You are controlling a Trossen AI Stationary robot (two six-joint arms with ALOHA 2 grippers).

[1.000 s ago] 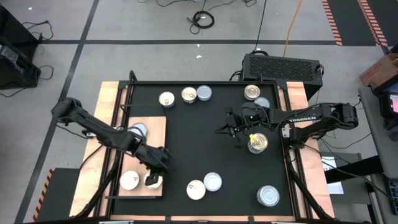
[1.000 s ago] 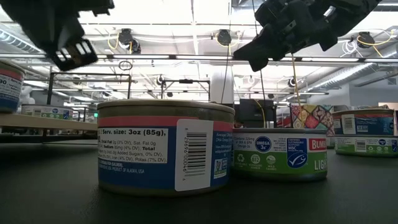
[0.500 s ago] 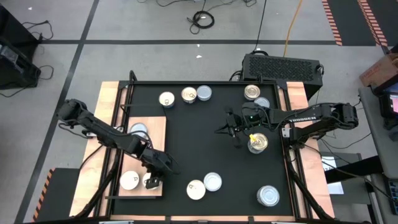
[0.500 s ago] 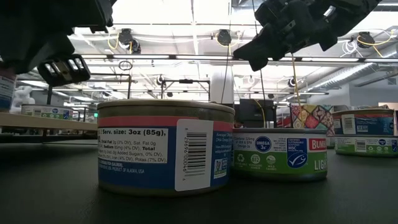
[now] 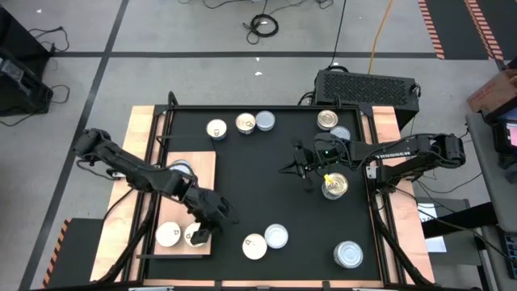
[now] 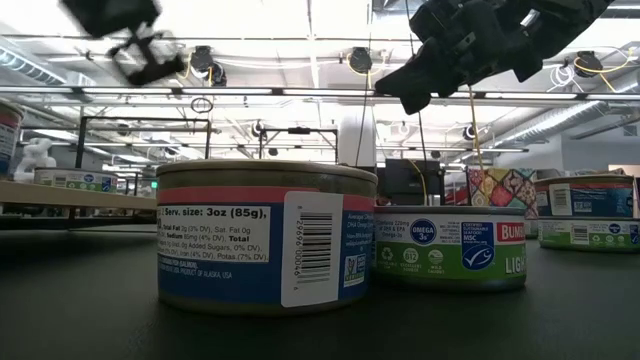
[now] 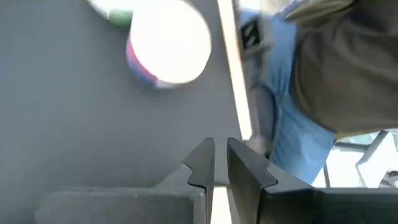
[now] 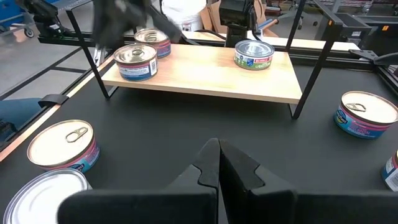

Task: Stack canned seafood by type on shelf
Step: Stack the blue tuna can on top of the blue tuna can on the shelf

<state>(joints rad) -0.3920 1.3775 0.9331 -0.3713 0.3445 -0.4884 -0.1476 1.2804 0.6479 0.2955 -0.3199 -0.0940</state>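
The left pincer [image 5: 212, 220], nearly together and seemingly empty, hovers at the shelf [image 5: 203, 166] edge above a tin [image 5: 195, 235]; swinging low could knock it off. The right pincer [image 5: 300, 170], shut, waits mid-worktop, other tins [image 5: 265, 237] scattered on the mat.

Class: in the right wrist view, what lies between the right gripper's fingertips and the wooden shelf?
Only bare black mat lies between the right gripper and the shelf; the right wrist view shows it.
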